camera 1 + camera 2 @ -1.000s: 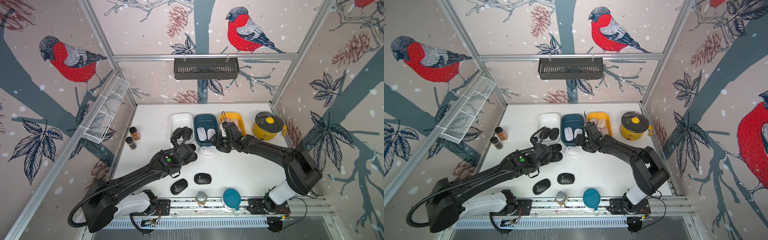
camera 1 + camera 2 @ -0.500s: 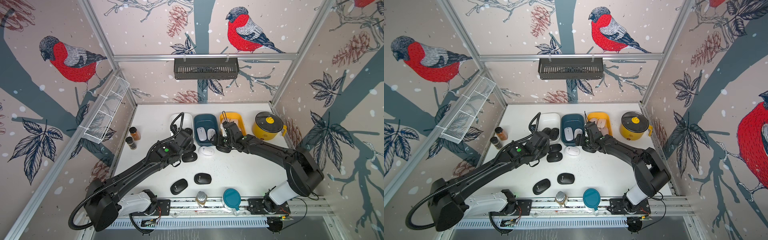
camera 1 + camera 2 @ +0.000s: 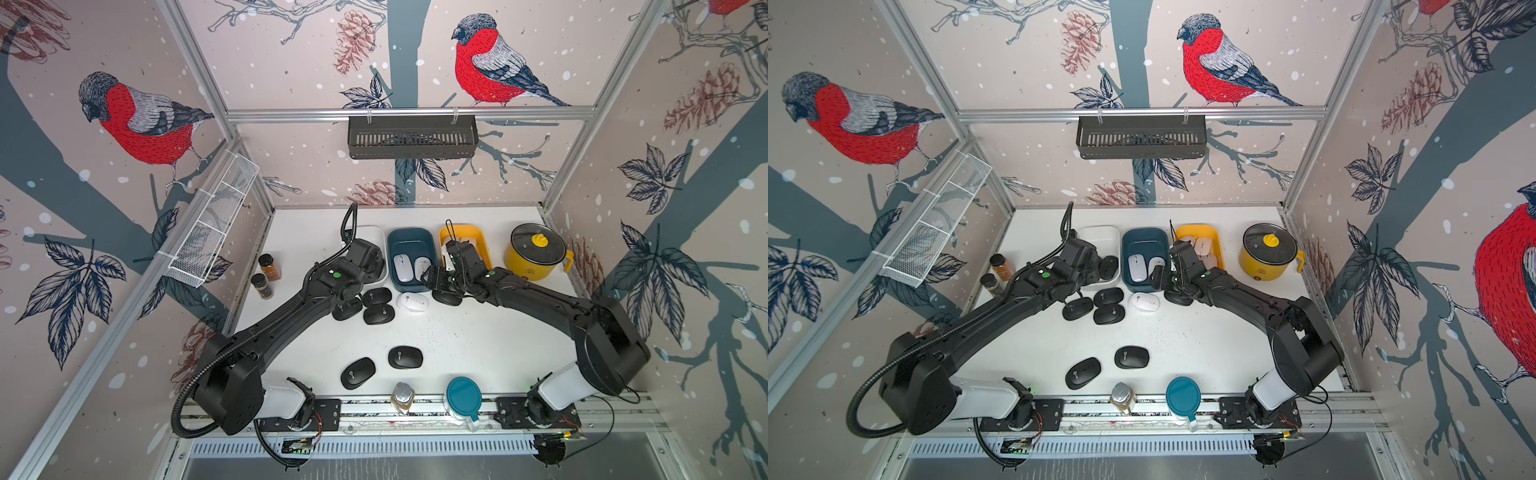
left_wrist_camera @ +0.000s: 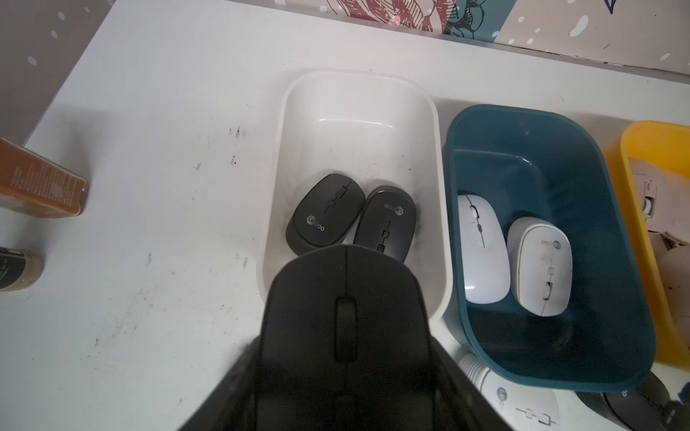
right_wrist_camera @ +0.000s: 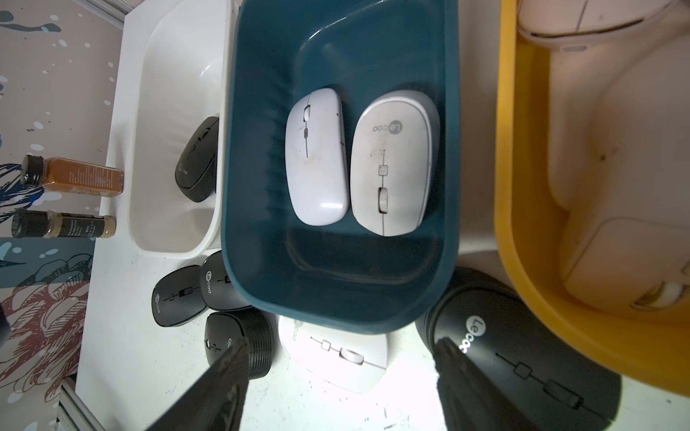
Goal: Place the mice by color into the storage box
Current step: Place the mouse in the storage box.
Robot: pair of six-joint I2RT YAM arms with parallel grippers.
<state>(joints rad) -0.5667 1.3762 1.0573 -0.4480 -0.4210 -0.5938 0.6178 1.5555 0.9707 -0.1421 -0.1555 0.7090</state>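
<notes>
Over rim of white bin (image 4: pixel 354 74), left claw (image 4: pixel 345 358) clamped on black mouse (image 4: pixel 345 291) (far half free); right claw (image 5: pixel 341 345) apart beside teal bin (image 5: pixel 336 298).

Both arms reach forward. Left gripper (image 3: pixel 367 258) clamped on black mouse (image 4: pixel 345 317); right gripper (image 5: pixel 341 377) jaws apart, empty.

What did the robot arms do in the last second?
The left gripper, shut on a black mouse, carried it from the loose black mice toward the white bin. The right gripper stayed open over the white mouse; the other mice lay still.
</notes>
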